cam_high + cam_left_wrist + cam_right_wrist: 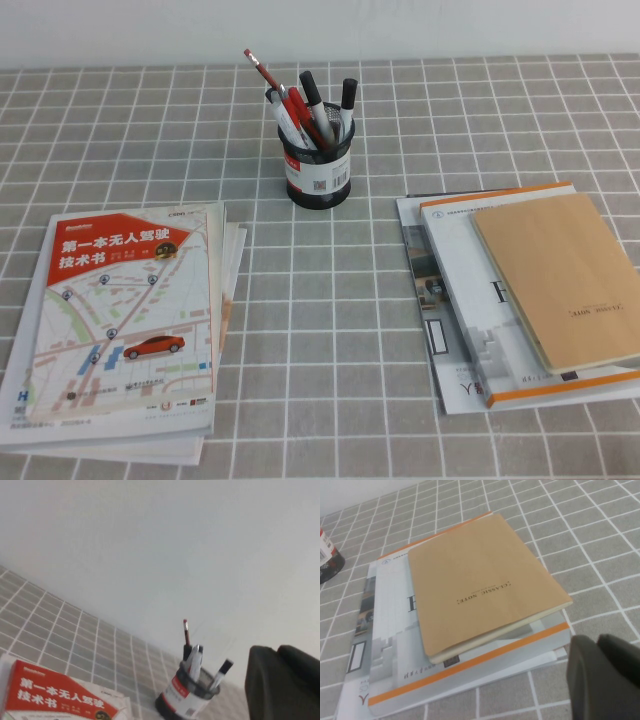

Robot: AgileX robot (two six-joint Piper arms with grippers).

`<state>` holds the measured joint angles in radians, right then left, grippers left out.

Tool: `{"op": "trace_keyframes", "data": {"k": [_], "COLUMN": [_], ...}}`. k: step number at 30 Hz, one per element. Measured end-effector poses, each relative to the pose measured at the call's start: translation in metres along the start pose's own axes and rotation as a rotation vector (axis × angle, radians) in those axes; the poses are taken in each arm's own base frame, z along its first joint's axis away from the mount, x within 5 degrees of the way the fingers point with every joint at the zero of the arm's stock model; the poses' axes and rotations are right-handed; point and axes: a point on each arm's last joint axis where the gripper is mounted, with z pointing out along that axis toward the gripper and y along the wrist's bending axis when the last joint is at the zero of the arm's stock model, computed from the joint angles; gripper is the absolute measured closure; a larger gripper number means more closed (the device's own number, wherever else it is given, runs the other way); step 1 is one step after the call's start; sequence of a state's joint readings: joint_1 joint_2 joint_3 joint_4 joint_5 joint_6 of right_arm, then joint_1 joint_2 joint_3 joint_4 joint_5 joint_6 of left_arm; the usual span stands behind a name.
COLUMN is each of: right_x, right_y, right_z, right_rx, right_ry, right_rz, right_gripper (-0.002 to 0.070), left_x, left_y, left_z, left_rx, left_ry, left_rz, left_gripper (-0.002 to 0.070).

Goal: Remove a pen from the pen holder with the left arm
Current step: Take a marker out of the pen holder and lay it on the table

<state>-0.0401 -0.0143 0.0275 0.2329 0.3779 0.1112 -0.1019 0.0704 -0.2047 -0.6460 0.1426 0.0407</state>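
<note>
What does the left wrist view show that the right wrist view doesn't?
Left wrist only: the pens in the pen holder, the red-covered book, and the shut left gripper, aimed toward the holder. Right wrist only: the tan notebook atop the stacked books, with the right gripper hovering near their corner. Both: that pen holder, just its edge in the right wrist view, the white wall, and the grey checked tablecloth.
</note>
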Motion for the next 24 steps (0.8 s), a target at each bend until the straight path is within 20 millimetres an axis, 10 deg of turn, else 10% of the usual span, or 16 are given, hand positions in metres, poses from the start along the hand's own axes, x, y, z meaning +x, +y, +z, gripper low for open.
{"op": "trace_keyframes", "data": {"k": [10,18,24], "right_x": [0.000,0.000,0.000], "right_y": [0.000,0.000,0.000], "right_z": [0.000,0.000,0.000], "right_rx": [0.000,0.000,-0.001], "right_ry": [0.000,0.000,0.000], "right_rz": [0.000,0.000,0.002], "right_gripper": [0.0689,0.0689,0.0689], "left_x": [-0.077,-0.071,-0.047], "left_y": [-0.054,-0.057,-0.050], "left_z": [0.084,0.189,0.254], "left_rx": [-0.008,0.080,0.205], "left_ry": [0.263,0.460,0.541], "left_rz": [0.385,0.325,0.247], "left_gripper": [0.0676,0.0652,0.0411]}}
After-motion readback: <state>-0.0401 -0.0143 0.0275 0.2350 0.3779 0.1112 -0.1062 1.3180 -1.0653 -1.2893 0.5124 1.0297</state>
